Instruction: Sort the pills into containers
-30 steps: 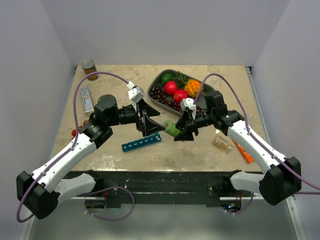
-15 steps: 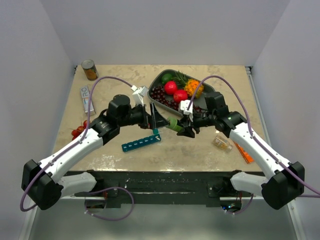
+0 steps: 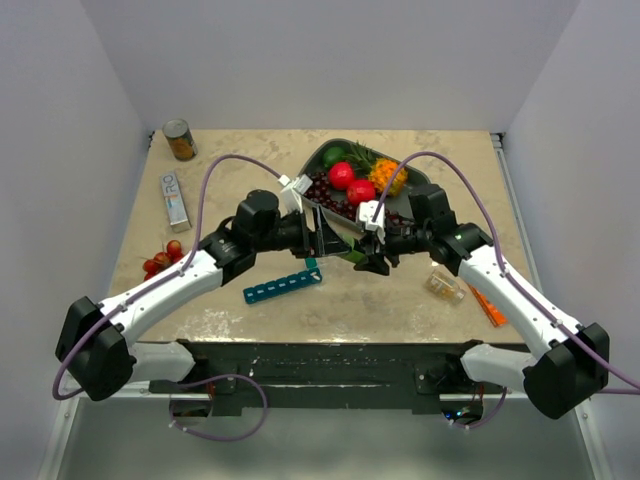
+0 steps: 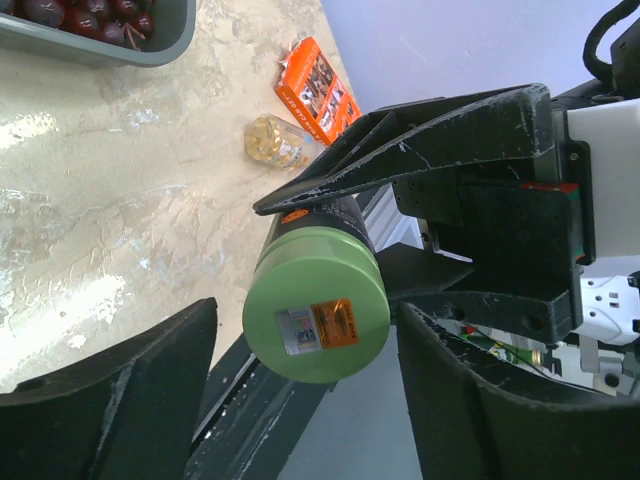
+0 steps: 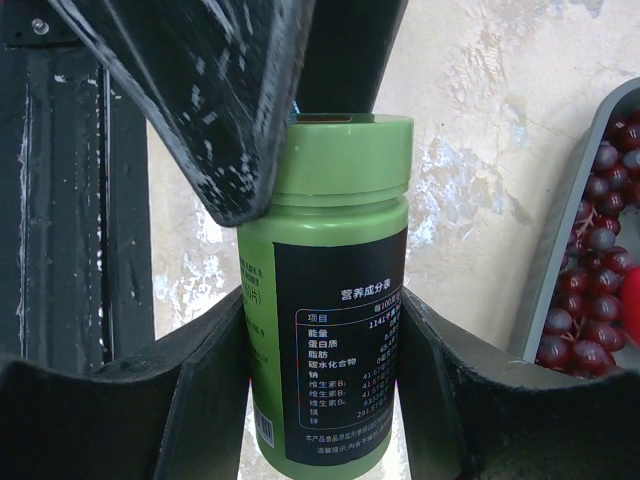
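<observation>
A green pill bottle [image 5: 330, 300] with a black label and a green screw cap [image 4: 315, 320] is held above the table. My right gripper [image 5: 330, 320] is shut on the bottle's body; in the top view the right gripper [image 3: 372, 258] is at mid table. My left gripper [image 4: 305, 330] is open, its jaws on either side of the cap with small gaps; in the top view the left gripper [image 3: 335, 243] meets the bottle [image 3: 348, 250] from the left. The teal pill-organizer strip [image 3: 283, 287] lies on the table just below and to the left of both grippers.
A dark grey fruit tray [image 3: 322, 155] stands behind the grippers. A can [image 3: 179, 139] and a white box [image 3: 174, 197] lie at the far left, red fruit [image 3: 160, 262] at the left edge. A small clear bottle [image 3: 443, 285] and an orange packet [image 3: 486, 305] lie at the right.
My left arm has reached to the right, bringing its open jaws around the bottle's cap. My right gripper has shifted slightly back with the bottle and now holds still.
</observation>
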Robot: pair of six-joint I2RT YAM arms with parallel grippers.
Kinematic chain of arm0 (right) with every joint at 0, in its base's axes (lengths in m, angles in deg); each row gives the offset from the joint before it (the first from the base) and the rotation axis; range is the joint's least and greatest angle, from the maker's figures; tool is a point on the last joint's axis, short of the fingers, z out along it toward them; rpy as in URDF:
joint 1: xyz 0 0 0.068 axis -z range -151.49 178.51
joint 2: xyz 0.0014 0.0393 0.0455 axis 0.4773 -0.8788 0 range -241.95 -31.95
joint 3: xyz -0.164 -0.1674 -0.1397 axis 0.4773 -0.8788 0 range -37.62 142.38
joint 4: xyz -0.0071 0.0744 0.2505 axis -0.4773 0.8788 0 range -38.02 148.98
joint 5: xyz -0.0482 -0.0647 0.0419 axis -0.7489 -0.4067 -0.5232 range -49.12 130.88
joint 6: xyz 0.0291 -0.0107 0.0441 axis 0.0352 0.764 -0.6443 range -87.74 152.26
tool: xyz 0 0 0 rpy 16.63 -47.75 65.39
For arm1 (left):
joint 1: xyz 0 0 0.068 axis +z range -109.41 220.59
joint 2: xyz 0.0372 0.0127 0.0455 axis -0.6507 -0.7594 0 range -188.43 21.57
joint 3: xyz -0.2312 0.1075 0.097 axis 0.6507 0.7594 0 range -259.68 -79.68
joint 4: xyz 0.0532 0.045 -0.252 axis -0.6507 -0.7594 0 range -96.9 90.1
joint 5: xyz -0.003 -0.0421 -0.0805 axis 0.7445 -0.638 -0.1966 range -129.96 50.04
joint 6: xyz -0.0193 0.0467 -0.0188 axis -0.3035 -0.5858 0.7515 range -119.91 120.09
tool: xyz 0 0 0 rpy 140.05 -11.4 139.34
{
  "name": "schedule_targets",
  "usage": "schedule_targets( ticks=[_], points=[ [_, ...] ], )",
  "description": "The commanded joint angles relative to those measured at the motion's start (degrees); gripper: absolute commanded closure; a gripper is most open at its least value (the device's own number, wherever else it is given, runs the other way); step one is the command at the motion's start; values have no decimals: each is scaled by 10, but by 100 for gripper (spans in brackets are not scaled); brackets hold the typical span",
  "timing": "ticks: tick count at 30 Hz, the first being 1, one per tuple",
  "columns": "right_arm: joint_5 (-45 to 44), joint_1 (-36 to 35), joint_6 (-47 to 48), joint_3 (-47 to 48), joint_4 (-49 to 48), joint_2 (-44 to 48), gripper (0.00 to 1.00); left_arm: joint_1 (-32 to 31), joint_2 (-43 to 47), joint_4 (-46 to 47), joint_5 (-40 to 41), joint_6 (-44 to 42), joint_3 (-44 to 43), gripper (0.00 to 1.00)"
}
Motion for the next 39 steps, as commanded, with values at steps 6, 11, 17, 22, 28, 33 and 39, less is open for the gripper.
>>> schedule_targets(
  ticks=[6, 11, 17, 22, 28, 33, 39],
  points=[
    [21, -4, 5, 18, -11, 15, 100, -5, -10, 41, -32, -43, -25, 66],
    [78, -4, 8, 11, -3, 17, 100, -4, -8, 116, -174, -149, 14, 84],
    [234, -4, -12, -10, -10, -1, 100, -5, 46, 131, -296, -454, 61, 79],
    [253, -3, -43, -19, -39, -18, 100, -3, 97, 136, -190, -540, 75, 47],
    [204, -2, -21, -18, -25, -10, 100, -3, 158, 161, -64, -447, 102, 1],
    [161, -3, 20, -18, -2, 0, 100, -3, 234, 178, 49, -327, 126, 1],
    [101, -2, 41, -19, 7, 10, 100, 13, 255, 36, 212, -134, 69, 1]
  ],
)
